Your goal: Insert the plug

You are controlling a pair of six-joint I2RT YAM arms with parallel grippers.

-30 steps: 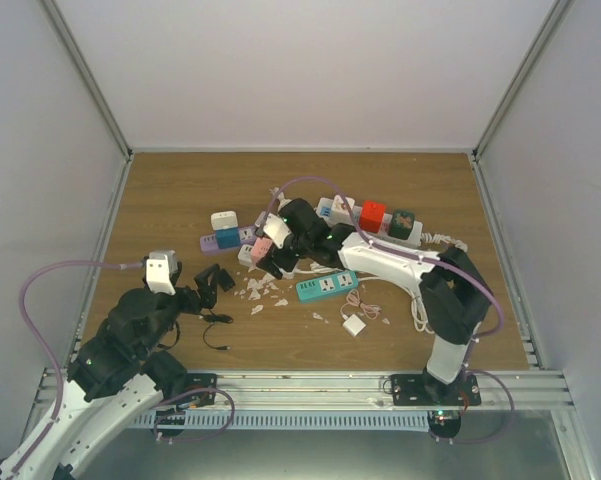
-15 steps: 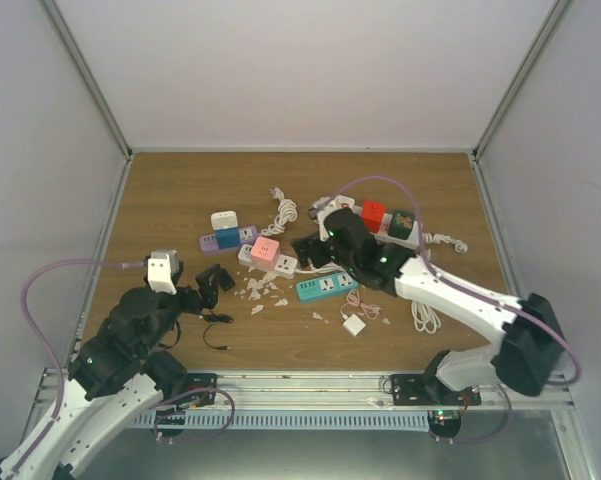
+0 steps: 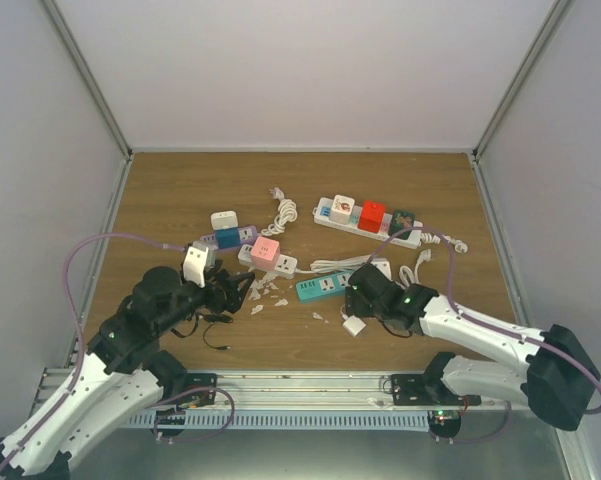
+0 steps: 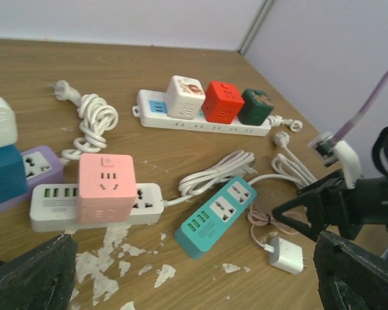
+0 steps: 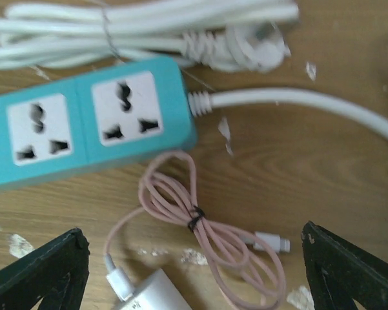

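Teal power strip (image 3: 327,287) lay mid-table. We saw the white plug (image 3: 354,325), with its pink cable (image 5: 181,206), at the strip's five o'clock, just beside our right gripper (image 3: 356,296), whose jaws were wide and empty. At the strip's nine o'clock, our left gripper (image 4: 194,278) gaped wide too.

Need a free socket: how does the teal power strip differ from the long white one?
The teal power strip is short, with every socket free; the white power strip is longer and carries white, red and dark green cube adapters. Teal lies near the front, white farther back. Both lie flat, with white cords.
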